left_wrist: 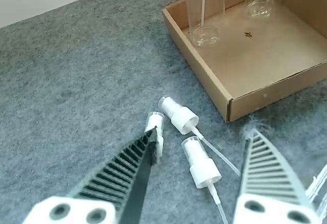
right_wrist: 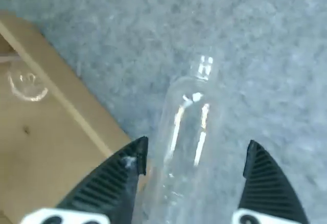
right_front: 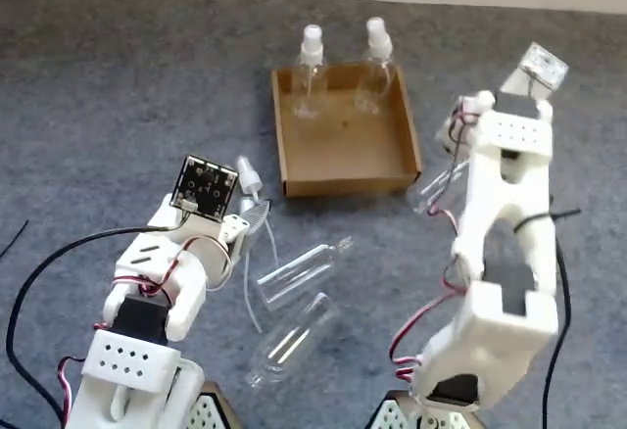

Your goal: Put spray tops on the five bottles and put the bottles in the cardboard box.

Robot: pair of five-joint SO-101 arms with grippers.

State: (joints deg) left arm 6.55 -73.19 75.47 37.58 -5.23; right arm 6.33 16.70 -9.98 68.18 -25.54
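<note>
Hovering with jaws spread wide, the left gripper point(left_wrist: 202, 134) hangs over three loose spray tops point(left_wrist: 200, 168) on the grey bench point(right_front: 118, 106); the right gripper point(right_wrist: 195, 146) (equally wide) straddles an uncapped bottle point(right_wrist: 189, 132) just beside the cardboard box point(right_front: 343, 179); two capped bottles point(right_front: 311, 71) stand inside; two bare bottles point(right_front: 299, 272) lie between the arms.

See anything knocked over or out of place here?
Nothing broken or spilled. Two uncapped bottles lie on their sides on the carpet, a third lies beside the cardboard box, and three spray tops lie loose: unfinished work rather than an accident.
</note>
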